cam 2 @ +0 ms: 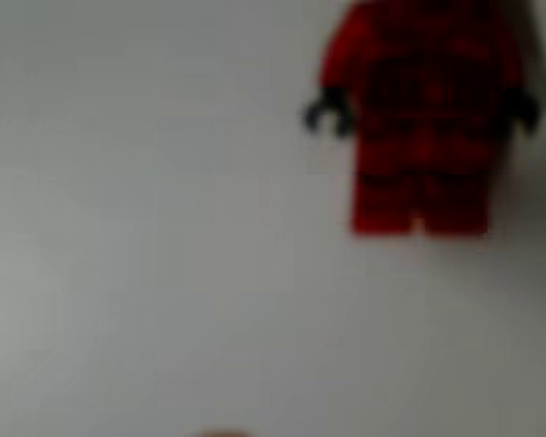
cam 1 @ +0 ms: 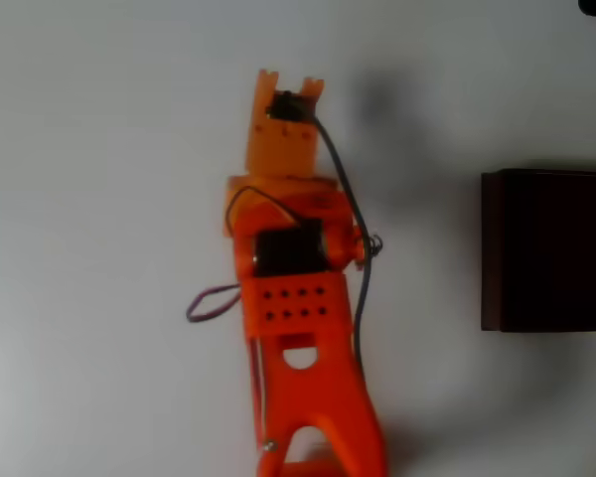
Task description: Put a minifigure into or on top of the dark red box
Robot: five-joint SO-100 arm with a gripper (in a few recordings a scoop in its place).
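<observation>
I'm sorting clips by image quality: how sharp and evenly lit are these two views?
Wrist view: badly out of focus, the minifigure a soft red smear on pale table. Overhead view: mildly soft, washed-out white table, faint shadows near the arm and dark red box.

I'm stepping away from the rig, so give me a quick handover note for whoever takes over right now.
Claw: not visible from above, so open or shut cannot be told.
Minifigure: lies on the white table, close in the wrist view, blurred, not held.
Dark red box: at the right edge of the overhead view, apart from the orange arm.
Done: nothing yet.
Left: grasp the figure, carry it to the box, release.
</observation>
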